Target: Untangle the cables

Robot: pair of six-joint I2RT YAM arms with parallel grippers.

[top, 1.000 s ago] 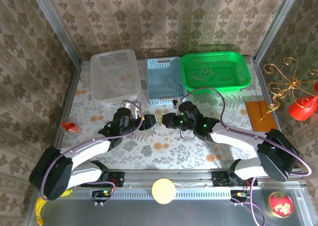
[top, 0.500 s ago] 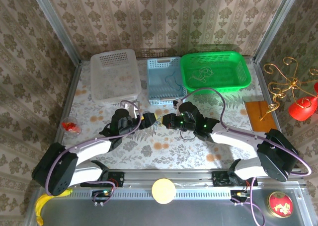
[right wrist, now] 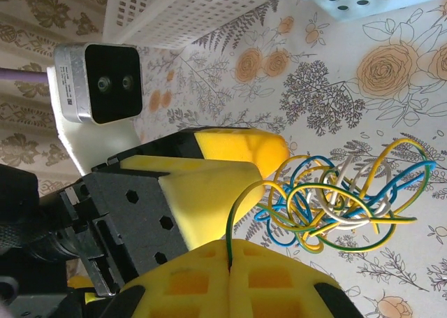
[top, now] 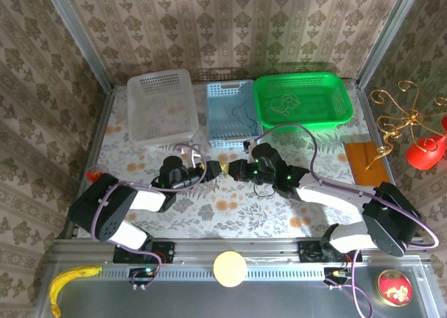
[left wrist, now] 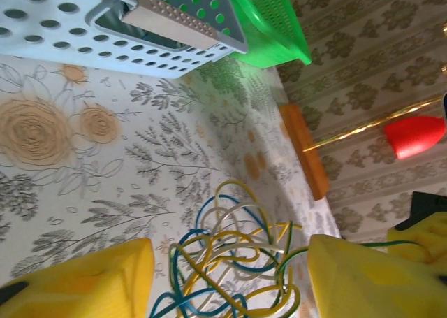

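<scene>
top external view: the tangle of thin yellow, blue, green and white cables (top: 222,168) is too small to tell strands apart; so are the pale cords (top: 283,105) in the green plastic basket (top: 302,127). a small red object (top: 91,174) at the left edge of the tabletop (top: 209,210) is partly hidden behind the left arm (top: 112,206).

left wrist view: the tangle's lower part and the yellow foam fingers (left wrist: 77,279) of the left gripper (left wrist: 229,248) are cut off by the bottom edge.

right wrist view: one green strand runs into the seam of the right gripper (right wrist: 229,258); its gripped length is hidden.
</scene>
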